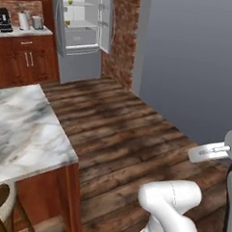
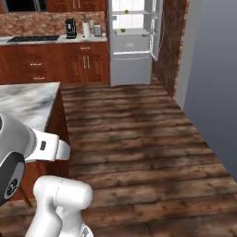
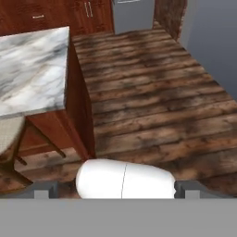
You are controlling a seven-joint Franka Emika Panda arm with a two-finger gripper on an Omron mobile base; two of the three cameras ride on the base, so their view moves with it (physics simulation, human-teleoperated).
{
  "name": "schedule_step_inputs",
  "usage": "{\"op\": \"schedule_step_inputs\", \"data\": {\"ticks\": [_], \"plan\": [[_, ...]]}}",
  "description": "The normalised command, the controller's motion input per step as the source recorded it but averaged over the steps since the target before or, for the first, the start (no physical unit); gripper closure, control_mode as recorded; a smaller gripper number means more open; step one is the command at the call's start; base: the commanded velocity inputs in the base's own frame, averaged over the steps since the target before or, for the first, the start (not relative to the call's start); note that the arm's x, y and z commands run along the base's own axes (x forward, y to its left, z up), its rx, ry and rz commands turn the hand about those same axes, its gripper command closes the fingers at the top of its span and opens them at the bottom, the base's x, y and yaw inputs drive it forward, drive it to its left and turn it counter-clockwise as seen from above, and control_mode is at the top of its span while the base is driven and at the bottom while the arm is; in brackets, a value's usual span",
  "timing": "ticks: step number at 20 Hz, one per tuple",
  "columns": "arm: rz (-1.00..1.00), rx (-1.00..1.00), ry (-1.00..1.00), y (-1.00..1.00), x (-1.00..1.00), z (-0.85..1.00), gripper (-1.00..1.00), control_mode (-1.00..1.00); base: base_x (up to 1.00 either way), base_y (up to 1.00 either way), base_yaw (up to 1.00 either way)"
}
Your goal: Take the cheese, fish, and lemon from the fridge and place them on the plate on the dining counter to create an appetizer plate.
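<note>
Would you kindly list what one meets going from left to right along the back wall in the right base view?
Cooktop → coffee machine → paper towel roll → toaster → open fridge → brick wall.

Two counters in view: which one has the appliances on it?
The wall counter left of the fridge; the marble dining counter nearby shows none.
</note>
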Motion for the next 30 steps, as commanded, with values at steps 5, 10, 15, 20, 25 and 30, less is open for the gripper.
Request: {"op": "schedule_step_inputs", "data": {"ticks": [5, 10, 15, 20, 25, 30], "plan": [[0.00, 0.00, 0.00, 0.00, 0.00, 0.00, -1.00, 1.00, 1.00, -0.95, 0.01], [0.00, 0.00, 0.00, 0.00, 0.00, 0.00, -1.00, 1.00, 1.00, -0.45, 0.04], [0.00, 0.00, 0.00, 0.00, 0.00, 0.00, -1.00, 1.00, 1.00, -0.04, 0.08], [0.00, 0.00, 0.00, 0.00, 0.00, 0.00, -1.00, 1.00, 1.00, 0.01, 0.06], [0.00, 0.00, 0.00, 0.00, 0.00, 0.00, -1.00, 1.00, 1.00, 0.00, 0.06], [0.00, 0.00, 0.00, 0.00, 0.00, 0.00, -1.00, 1.00, 1.00, -0.23, 0.07]]}}
